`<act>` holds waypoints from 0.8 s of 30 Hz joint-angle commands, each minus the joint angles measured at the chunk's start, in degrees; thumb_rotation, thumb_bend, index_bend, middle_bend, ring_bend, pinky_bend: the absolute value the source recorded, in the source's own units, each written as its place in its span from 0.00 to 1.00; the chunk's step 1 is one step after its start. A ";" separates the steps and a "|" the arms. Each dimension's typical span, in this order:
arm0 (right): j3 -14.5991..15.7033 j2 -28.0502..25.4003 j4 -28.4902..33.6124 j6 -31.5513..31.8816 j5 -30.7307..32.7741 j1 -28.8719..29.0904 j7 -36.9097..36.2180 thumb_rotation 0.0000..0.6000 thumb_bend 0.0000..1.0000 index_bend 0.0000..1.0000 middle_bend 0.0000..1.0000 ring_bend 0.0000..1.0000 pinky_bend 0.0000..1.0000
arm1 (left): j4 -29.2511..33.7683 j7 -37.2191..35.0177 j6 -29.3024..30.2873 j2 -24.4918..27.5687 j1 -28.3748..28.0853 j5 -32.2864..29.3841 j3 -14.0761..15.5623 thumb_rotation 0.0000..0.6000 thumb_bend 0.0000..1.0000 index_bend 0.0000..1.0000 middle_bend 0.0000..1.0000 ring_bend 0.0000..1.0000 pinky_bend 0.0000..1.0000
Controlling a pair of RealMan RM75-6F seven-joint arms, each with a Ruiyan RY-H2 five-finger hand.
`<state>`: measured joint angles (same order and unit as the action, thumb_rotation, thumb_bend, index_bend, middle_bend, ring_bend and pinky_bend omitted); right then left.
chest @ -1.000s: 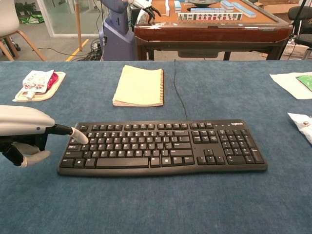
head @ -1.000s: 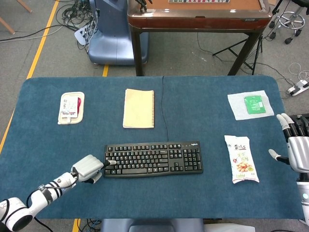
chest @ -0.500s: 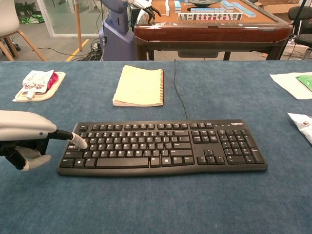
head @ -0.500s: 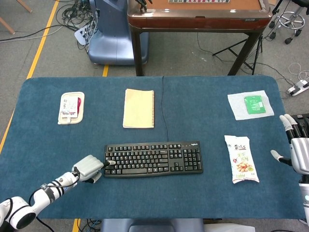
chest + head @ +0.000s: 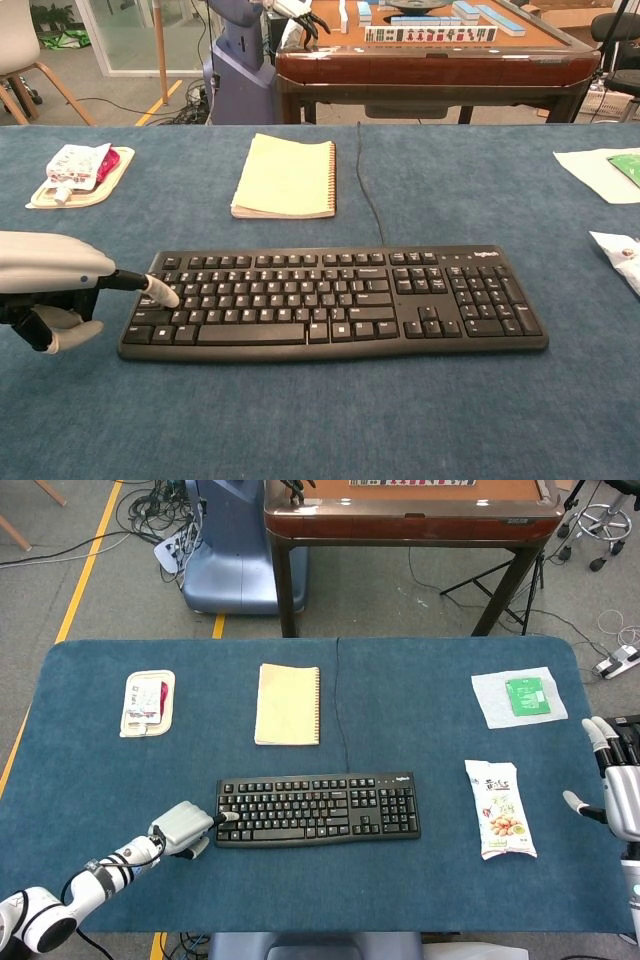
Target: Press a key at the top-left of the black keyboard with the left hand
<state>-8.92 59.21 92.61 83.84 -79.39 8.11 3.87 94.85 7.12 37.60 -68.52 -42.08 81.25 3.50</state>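
- At the middle of the blue felt-covered table [image 5: 420, 730] I see the black plastic keyboard [image 5: 318, 809], lying flat, cable running away from me.
- My left hand [image 5: 45, 285] sits at its left end: one extended finger touches keys on the left edge, the other fingers curled under, holding nothing.
- My right hand [image 5: 618, 790] hangs at the table's right edge, fingers spread and empty, near a white snack packet [image 5: 498, 809].

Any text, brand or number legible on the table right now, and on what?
"logitech": top right corner of the black keyboard, just legible in the chest view.
Key legends: too small to read.
Snack bag: printed characters, blurred.
Green packet and left pouch: print unreadable.
Yellow notebook: no text visible.
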 commanded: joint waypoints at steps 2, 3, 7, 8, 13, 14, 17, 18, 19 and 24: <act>0.01 -0.03 -0.11 0.14 0.06 -0.16 -0.11 1.00 0.02 0.01 0.08 0.10 0.04 | 1.93 -1.22 2.34 1.48 0.60 0.82 -0.37 1.00 0.59 0.14 1.00 1.00 1.00; 0.02 -0.04 -0.15 0.19 0.07 -0.23 -0.16 1.00 0.02 0.01 0.08 0.10 0.04 | 2.56 -1.99 3.30 2.09 0.88 1.27 -0.53 1.00 0.59 0.14 1.00 1.00 1.00; 0.09 0.01 -0.21 -0.02 0.19 -0.28 -0.35 1.00 0.02 0.01 0.08 0.10 0.04 | 3.88 -3.88 7.20 3.92 2.09 3.41 -0.87 1.00 0.59 0.14 1.00 0.98 1.00; 0.14 0.00 -0.21 -0.16 0.19 -0.26 -0.36 1.00 0.02 0.01 0.08 0.10 0.04 | 3.98 -4.46 8.42 4.21 2.55 4.03 -0.92 1.00 0.59 0.14 0.99 0.96 1.00; 0.40 -0.14 -0.12 -0.85 0.02 -0.10 -0.49 1.00 0.02 0.01 0.08 0.10 0.04 | 2.03 -8.95 18.70 4.33 7.15 5.98 -1.94 1.00 0.58 0.10 0.81 0.75 0.92; 0.51 -0.19 -0.08 -1.09 0.00 -0.07 -0.52 1.00 0.02 0.01 0.08 0.10 0.04 | 1.22 -9.86 21.05 4.15 8.42 5.72 -2.26 1.00 0.58 0.10 0.76 0.71 0.89; 0.72 -0.33 0.08 -1.65 -0.29 0.10 -1.11 1.00 0.02 0.01 0.08 0.10 0.04 | -0.58 -11.30 25.74 3.59 11.23 4.22 -3.18 1.00 0.53 0.08 0.63 0.63 0.80; 0.92 -0.52 0.18 -2.07 -0.53 0.20 -1.46 1.00 0.02 0.01 0.07 0.10 0.04 | -1.33 -11.40 27.45 3.30 12.42 3.32 -3.52 1.00 0.47 0.08 0.56 0.58 0.74; 1.03 -0.63 0.22 -2.28 -0.76 0.29 -1.72 1.00 0.02 0.01 0.07 0.10 0.04 | -1.79 -11.31 28.67 3.15 13.27 2.77 -3.73 1.00 0.39 0.07 0.48 0.51 0.67; 2.03 -1.44 0.19 -4.00 -2.65 0.95 -3.88 1.00 0.02 0.00 0.04 0.07 0.04 | -3.76 -9.90 35.91 2.38 18.38 0.33 -4.54 0.78 0.25 0.06 0.23 0.26 0.40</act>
<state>-7.21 58.05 92.79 80.30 -81.54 8.83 0.53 92.39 -3.21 70.81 -65.59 -26.05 82.92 -0.38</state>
